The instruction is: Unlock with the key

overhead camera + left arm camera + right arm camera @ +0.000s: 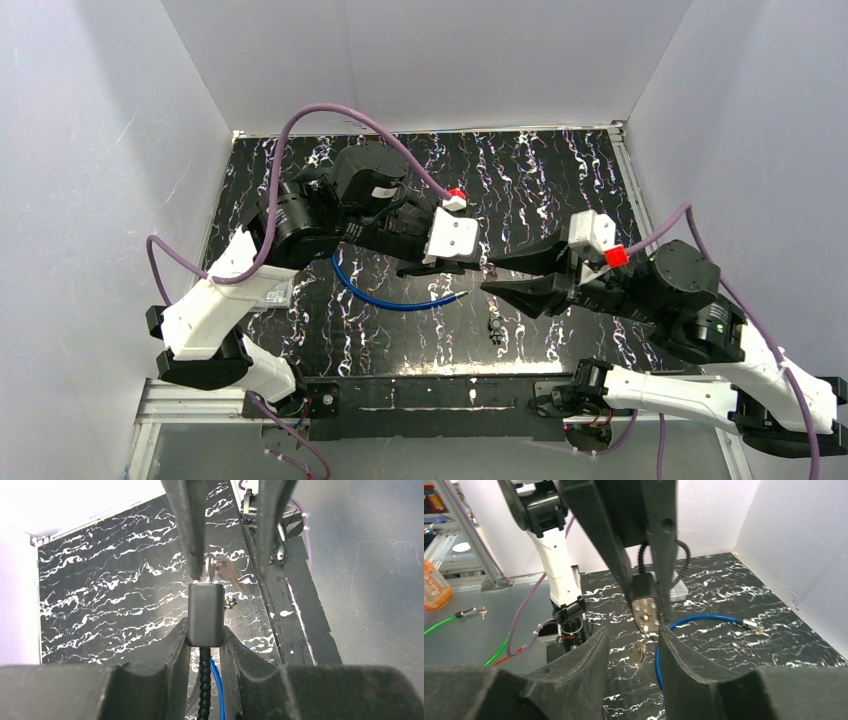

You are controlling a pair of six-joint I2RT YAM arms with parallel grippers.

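Left arm reaches rightward, its gripper (205, 627) clamped on the lock (205, 607). Right arm faces it, gripper (633, 632) parted either side of the key (639, 652), seemingly untouched.

Table top (560, 170): black with white veins like marble; smooth, softly glossy.
Walls (450, 60): white panels at 9, 12 and 3 o'clock of the table top; matt, smooth.
Lock (205, 612): casing of black plastic, matt, smooth.
Lock face (647, 614): bright metal, polished.
Ribbed sleeve (203, 680): black plastic, ridged, matt, at 6 o'clock of the lock.
Blue cable (385, 297): smooth plastic coat, glossy.
Key (639, 652): grey metal, dull shine; blurred.
Left gripper fingers (599, 530): black, matt, finely grainy plastic.
Right gripper fingers (574, 680): same black, matt, grainy plastic.
Arm shells (215, 300): white plastic, smooth, lightly glossy.
Purple cable (330, 110): smooth sheath, matt.
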